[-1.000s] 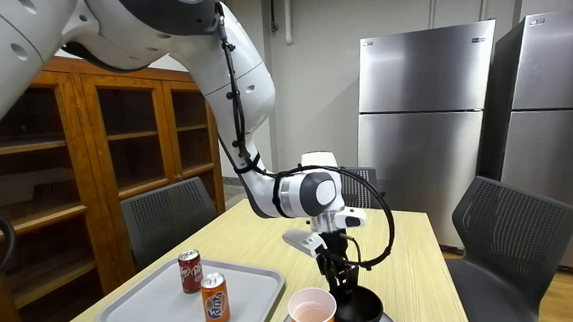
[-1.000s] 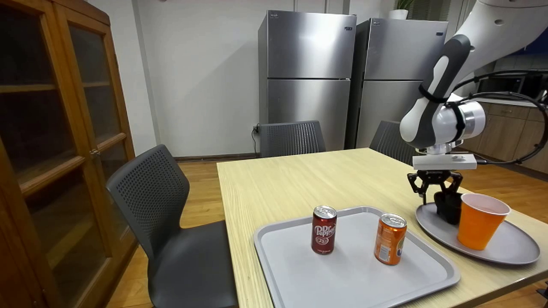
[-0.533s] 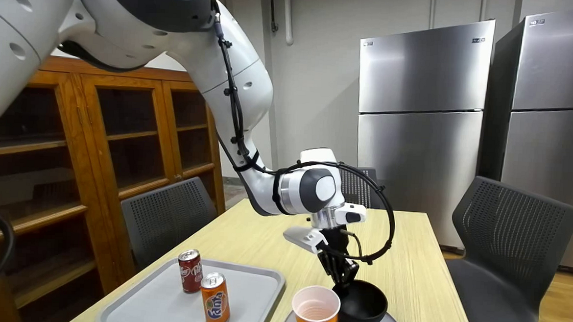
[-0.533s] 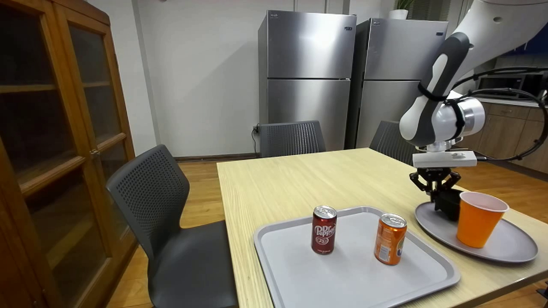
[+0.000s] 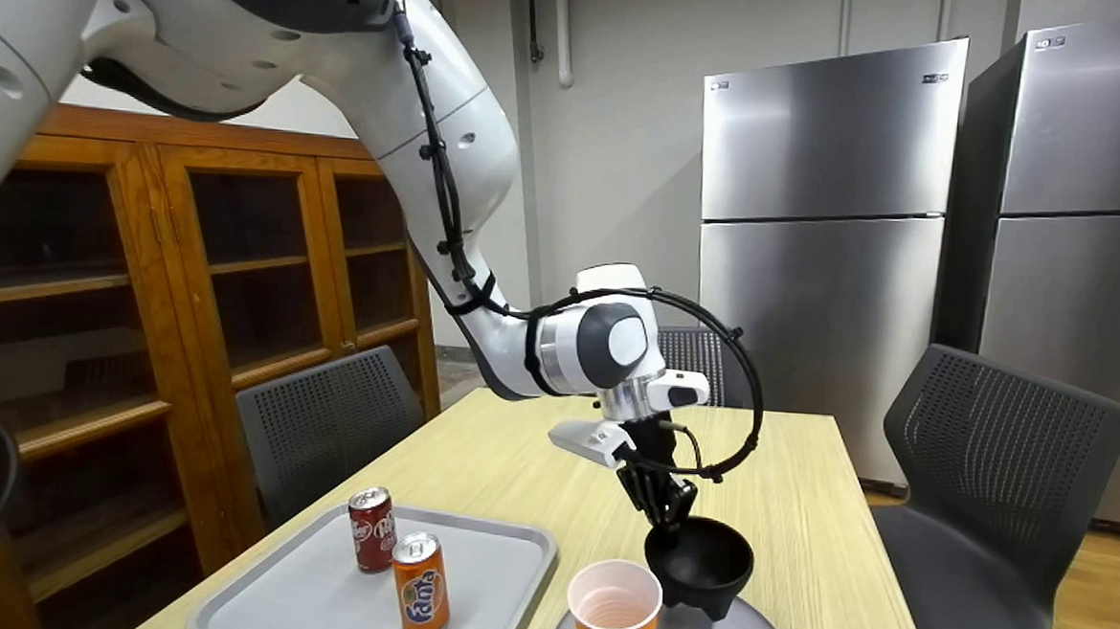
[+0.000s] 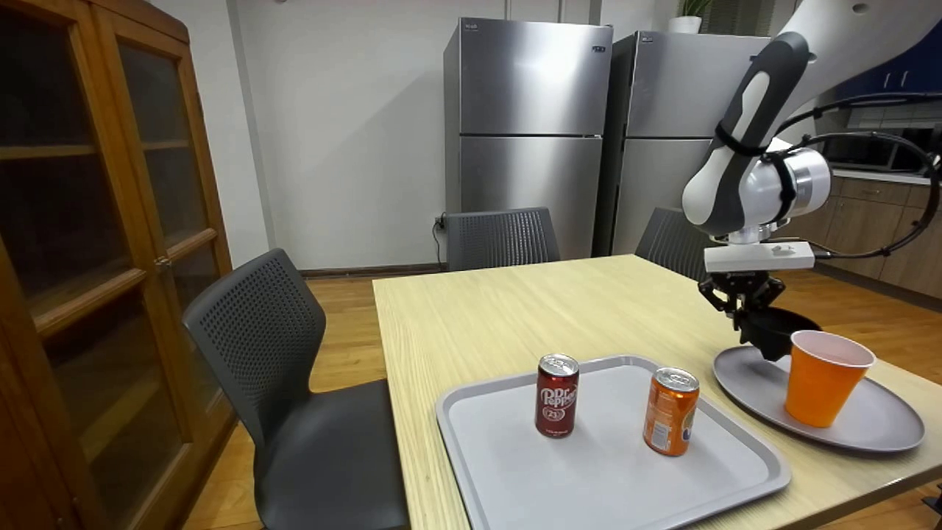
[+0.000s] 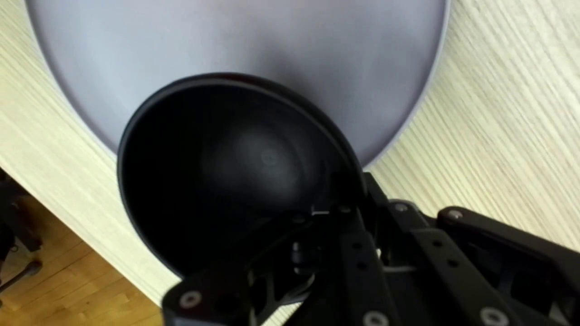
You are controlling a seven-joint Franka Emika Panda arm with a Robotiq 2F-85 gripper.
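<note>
Over there the gripper (image 7: 361, 190) has its fingers pinching the rim of a black footed bowl (image 5: 700, 563), which hangs tilted above the edge of a gray plate (image 6: 876, 416), near an orange cup (image 6: 824, 383) (pale inside, standing upright on that plate)

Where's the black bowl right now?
In an exterior view, the black bowl is at right, rim clamped in the jaws, above the gray plate, behind the orange cup.
</note>
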